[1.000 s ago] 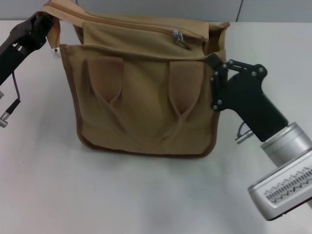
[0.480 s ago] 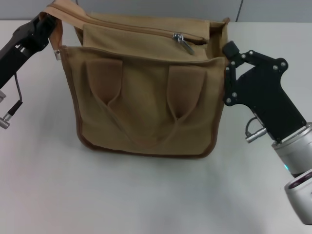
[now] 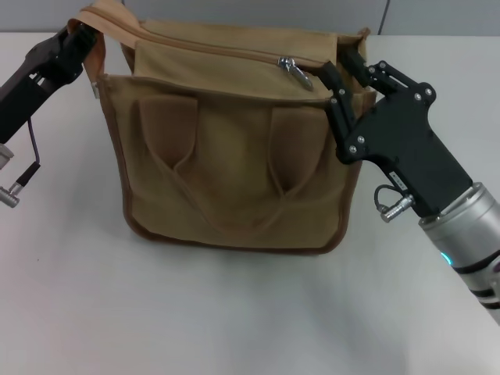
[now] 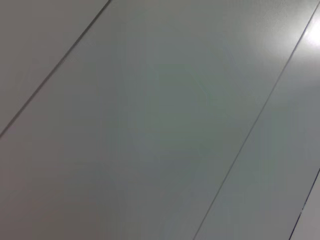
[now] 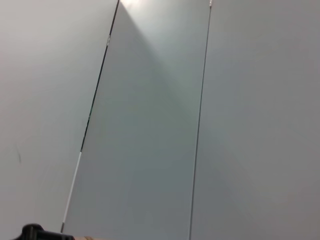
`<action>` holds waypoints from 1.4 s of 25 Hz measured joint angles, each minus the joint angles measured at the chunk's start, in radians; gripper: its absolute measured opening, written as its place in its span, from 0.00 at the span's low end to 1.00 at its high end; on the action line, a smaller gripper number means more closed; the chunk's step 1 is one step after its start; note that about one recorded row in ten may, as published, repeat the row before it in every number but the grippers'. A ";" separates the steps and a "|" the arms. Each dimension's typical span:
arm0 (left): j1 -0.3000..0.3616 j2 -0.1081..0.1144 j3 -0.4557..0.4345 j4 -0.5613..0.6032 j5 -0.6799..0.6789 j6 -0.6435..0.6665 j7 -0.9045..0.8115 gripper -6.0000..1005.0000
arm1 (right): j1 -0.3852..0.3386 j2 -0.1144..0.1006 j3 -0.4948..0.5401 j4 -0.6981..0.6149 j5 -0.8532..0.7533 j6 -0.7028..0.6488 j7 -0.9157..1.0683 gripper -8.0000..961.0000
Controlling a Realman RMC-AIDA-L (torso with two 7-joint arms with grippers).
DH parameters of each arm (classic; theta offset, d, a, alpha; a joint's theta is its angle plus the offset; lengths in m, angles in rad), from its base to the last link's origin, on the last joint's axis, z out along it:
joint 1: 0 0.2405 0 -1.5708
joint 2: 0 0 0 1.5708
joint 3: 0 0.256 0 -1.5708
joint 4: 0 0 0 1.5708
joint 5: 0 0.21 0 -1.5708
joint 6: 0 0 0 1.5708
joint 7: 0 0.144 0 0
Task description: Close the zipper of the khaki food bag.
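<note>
Right tool (image 3: 337, 72) beside zipper (image 3: 295, 70); left tool's (image 3: 78, 35) grip seemingly hidden.

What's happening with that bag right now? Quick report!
Left pincer clamped on the bag's back left corner strap. Right pincer open, just right of the silver zipper pull. Zipper not fully closed. Nothing blocking.

Left tool (image 3: 78, 35) pinched shut, right tool (image 3: 337, 69) parted, both raised
</note>
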 joint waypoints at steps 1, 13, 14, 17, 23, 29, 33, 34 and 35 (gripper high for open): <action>-0.001 0.000 0.002 0.000 0.000 0.000 0.000 0.15 | 0.006 -0.001 0.000 -0.002 0.000 0.004 0.026 0.17; -0.006 -0.001 0.006 -0.002 0.001 0.000 0.001 0.16 | 0.074 0.000 0.003 -0.065 -0.001 0.066 0.200 0.30; -0.007 -0.002 0.006 -0.002 0.001 0.000 0.002 0.16 | 0.076 -0.001 0.003 -0.066 -0.002 0.068 0.225 0.30; -0.008 -0.002 0.006 -0.002 0.001 0.000 0.001 0.16 | 0.092 -0.003 0.002 -0.080 -0.002 0.080 0.297 0.30; -0.016 -0.002 0.006 -0.001 -0.001 0.005 -0.001 0.16 | 0.114 -0.003 0.000 -0.124 -0.002 0.085 0.361 0.30; -0.026 -0.002 0.015 0.002 -0.002 0.000 0.008 0.17 | 0.093 -0.002 0.000 -0.139 -0.002 0.022 0.349 0.30; -0.030 0.002 0.107 0.062 -0.003 0.027 0.023 0.17 | 0.063 -0.005 0.000 -0.149 -0.002 -0.092 0.379 0.34; -0.030 0.002 0.117 0.078 -0.004 0.034 0.023 0.17 | 0.062 -0.006 0.000 -0.155 -0.002 -0.108 0.395 0.35; -0.029 0.002 0.125 0.101 -0.005 0.053 0.025 0.17 | 0.061 -0.007 0.000 -0.162 -0.003 -0.120 0.407 0.36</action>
